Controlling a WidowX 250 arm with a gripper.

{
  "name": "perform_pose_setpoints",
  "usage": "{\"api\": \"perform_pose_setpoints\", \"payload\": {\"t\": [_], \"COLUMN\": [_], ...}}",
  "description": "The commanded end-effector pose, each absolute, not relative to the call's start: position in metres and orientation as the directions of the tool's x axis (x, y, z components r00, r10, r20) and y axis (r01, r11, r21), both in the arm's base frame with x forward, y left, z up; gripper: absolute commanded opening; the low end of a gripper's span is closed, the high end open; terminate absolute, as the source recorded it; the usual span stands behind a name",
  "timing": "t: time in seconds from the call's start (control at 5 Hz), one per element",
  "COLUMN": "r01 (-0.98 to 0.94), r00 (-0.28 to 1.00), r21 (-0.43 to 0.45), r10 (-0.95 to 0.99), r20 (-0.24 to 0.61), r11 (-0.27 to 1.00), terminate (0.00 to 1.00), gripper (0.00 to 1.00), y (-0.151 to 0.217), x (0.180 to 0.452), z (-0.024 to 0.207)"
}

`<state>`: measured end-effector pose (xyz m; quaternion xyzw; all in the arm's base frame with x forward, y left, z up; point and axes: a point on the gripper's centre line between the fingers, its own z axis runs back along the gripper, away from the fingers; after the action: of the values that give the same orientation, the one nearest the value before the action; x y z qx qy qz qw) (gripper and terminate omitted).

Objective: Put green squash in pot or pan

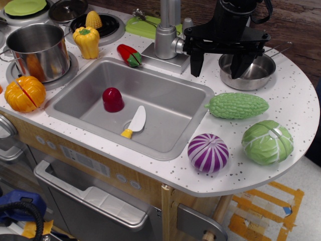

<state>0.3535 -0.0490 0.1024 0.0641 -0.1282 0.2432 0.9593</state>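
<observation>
The green squash (pixel 236 106) is a light green, bumpy, elongated toy lying flat on the white speckled counter, right of the sink. The small shallow steel pan (pixel 257 76) sits behind it at the back right, its thin wire handles pointing right. My black gripper (pixel 218 65) hangs over the pan's left side, above and behind the squash. Its two fingers (pixel 196 65) are spread apart and hold nothing. The right finger partly covers the pan's inside.
A grey sink (pixel 150 78) holds a red toy (pixel 113 99) and a white knife (pixel 134 122). A purple onion (pixel 208 152) and a pale green cabbage (pixel 267 142) lie in front of the squash. The faucet (pixel 167 30) and a tall steel pot (pixel 39 51) stand further left.
</observation>
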Motion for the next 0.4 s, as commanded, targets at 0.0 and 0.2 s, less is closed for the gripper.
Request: {"api": "perform_pose_setpoints", "payload": {"t": [0.0,0.2], "r01": [-0.483,-0.252], "r00": [0.849,0.937], "r21": [0.061,0.086], "r10": [0.45,0.221], "r20": [0.277,0.269], "r11": [0.873,0.964], "terminate": [0.0,0.0], "gripper": [1.0,1.0], "y": [-0.049,-0.0488], "x": [0.3535,0.357], "z": [0.1024,0.1069]}}
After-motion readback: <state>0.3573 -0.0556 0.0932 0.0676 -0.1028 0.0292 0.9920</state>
